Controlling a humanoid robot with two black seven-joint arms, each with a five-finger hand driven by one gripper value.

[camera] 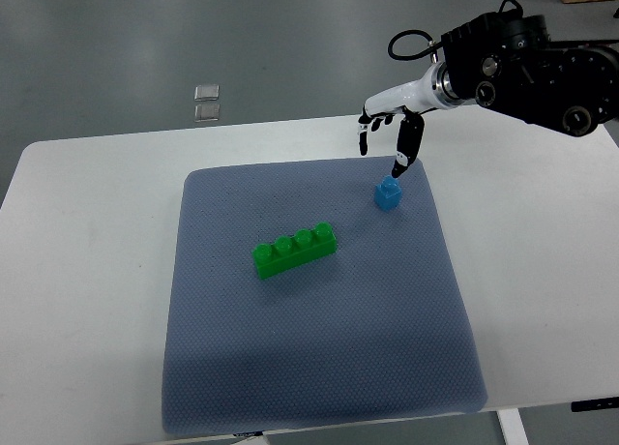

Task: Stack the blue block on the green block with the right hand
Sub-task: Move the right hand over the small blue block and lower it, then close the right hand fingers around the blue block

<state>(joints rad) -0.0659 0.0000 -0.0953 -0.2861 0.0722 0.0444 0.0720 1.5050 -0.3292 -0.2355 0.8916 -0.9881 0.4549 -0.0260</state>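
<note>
1. Top view: the right robot hand (392, 131) hangs just above the blue block (388, 193), fingers loosely spread, holding nothing.
2. The blue block sits up-right of the green block (294, 249), apart.

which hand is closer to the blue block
Right. The right hand hangs just above and behind the blue block, one fingertip nearly on it. The left hand is out of view.

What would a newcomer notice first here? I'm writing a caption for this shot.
The right hand reaching in from the upper right, fingers pointing down just above the blue block. Then the bright green block, lying mid-mat on the grey-blue mat.
</note>
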